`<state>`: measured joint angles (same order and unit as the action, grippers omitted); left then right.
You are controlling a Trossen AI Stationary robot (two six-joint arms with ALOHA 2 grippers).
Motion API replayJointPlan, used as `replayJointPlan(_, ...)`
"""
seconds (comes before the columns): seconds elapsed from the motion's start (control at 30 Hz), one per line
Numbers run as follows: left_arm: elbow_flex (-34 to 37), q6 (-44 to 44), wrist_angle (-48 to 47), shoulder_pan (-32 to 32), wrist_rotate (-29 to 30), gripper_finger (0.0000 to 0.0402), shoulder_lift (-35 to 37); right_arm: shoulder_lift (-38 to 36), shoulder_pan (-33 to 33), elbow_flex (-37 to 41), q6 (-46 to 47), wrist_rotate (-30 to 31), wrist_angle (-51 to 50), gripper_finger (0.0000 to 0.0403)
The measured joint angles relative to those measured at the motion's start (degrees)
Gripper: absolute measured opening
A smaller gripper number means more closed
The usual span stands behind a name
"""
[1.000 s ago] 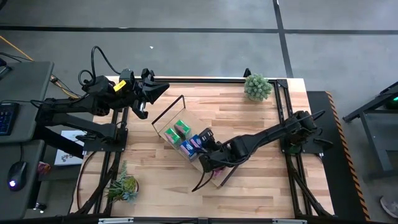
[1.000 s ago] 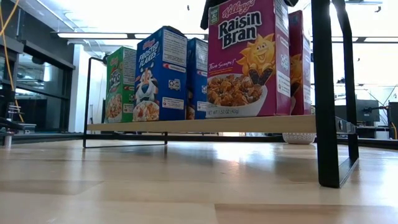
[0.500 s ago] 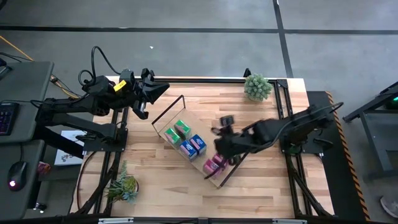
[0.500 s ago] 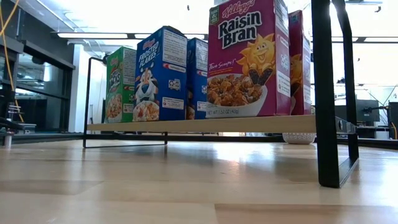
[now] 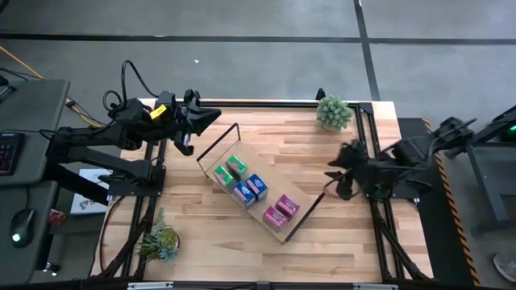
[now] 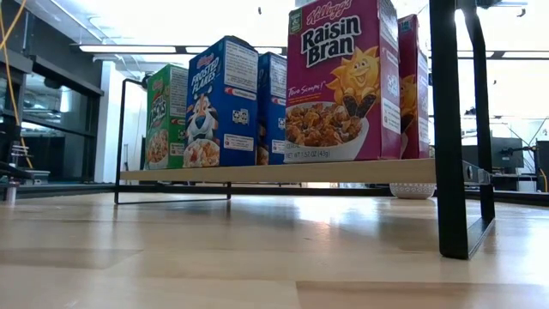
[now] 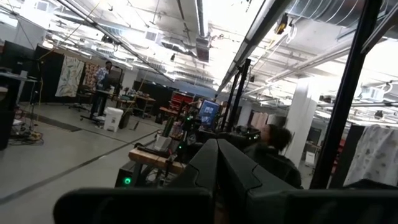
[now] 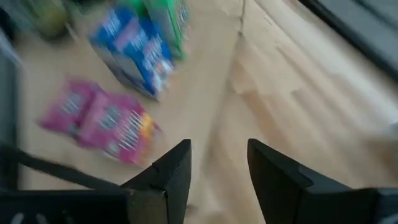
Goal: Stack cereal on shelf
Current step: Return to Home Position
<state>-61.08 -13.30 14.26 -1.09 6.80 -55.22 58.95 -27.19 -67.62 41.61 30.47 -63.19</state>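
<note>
**A:** Where does the cereal sit?

**B:** All six boxes stand upright on the shelf (image 5: 270, 173). It lies mid-tabletop (image 5: 330, 238) and runs from ten o'clock to four o'clock. The green pair (image 5: 230, 171) is at the ten o'clock end, the blue pair (image 5: 251, 189) is in the middle, and the pink pair (image 5: 280, 211) is at the four o'clock end. In the low view the boxes stand in a row on the board (image 6: 274, 172), with green (image 6: 167, 116) farthest, then blue (image 6: 221, 103), and pink (image 6: 343, 81) nearest the camera.

**A:** And the right end effector (image 5: 334, 173)?

**B:** It is at the tabletop's three o'clock side, a short way from the shelf. Its wrist view shows the two fingers (image 8: 171, 177) spread with bare wood between them and nothing in their grip.

**A:** The left one?

**B:** The left end effector (image 5: 211, 115) hangs over the ten o'clock corner. Its fingers (image 7: 202, 171) are pressed together and hold nothing.

**A:** Anything else on the tabletop?

**B:** One potted plant (image 5: 333, 113) at one o'clock and another (image 5: 161, 240) at seven o'clock.
</note>
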Motion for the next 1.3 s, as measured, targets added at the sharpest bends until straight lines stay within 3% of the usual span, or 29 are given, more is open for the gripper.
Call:
replayJointPlan(0.13, 0.0, 0.06, -0.47, -0.01, 0.01, 0.0, 0.0, -10.27, -2.62, 12.85, 5.48, 2.7, 17.21, 0.0149)
replayJointPlan(0.3, 0.0, 0.05, -1.0, 0.01, 0.01, 0.0, 0.0, -16.21, -0.68, 24.92, -0.52, 4.71, 45.73, 0.0149)
replayJointPlan(0.43, 0.0, 0.04, -0.99, -0.01, 0.01, 0.0, 0.0, -15.5, 6.32, 29.1, -4.23, -2.27, 59.67, 0.0146)
replayJointPlan(0.67, 0.0, 0.04, -1.04, 0.0, 0.03, 0.0, 0.0, -11.27, 23.31, 27.07, -11.75, -24.46, 61.45, 0.0088)
replayJointPlan(0.87, 0.0, 1.31, -1.21, 0.01, 0.06, 0.0, 0.0, -13.52, 32.63, 26.54, -15.28, -37.98, 59.44, 0.0008)
replayJointPlan(1.03, 0.0, 2.95, -2.9, 0.01, 0.06, 0.0, 0.02, -18.88, 34.03, 26.54, -17.64, -39.02, 48.19, 0.0008)
replayJointPlan(1.3, 0.24, 4.97, -10.86, 0.8, -0.43, 0.0, -0.22, -27.65, 30.62, 26.54, -17.91, -31.53, 39.88, 0.0001)
